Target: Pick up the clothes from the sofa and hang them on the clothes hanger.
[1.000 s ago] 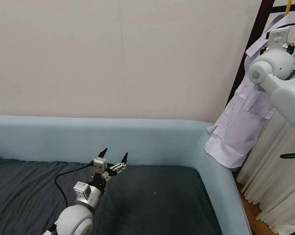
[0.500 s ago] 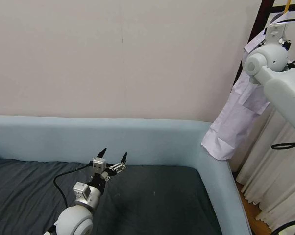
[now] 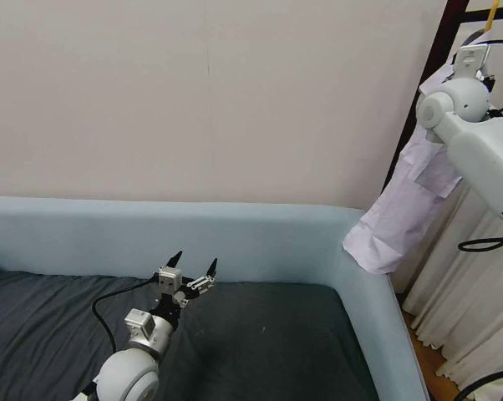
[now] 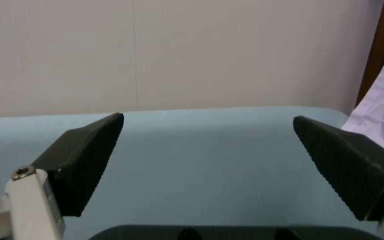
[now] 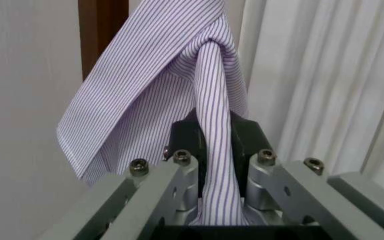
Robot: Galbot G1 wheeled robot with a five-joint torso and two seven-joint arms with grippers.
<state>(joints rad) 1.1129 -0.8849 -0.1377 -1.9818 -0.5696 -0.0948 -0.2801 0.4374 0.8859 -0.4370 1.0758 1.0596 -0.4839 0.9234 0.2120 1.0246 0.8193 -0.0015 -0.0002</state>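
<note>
Right hand (image 5: 212,137), clamped on the striped shirt (image 5: 145,85) beside the dark stand (image 3: 442,38), must next let go of it, as it already hangs there; left hand (image 3: 195,261) waits wide open over the sofa (image 3: 235,230).

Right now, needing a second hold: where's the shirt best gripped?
With the left gripper, over the sofa, probably take the shirt by its lower edge from that side: it hangs free, while the right gripper pinches a fold near the collar.
</note>
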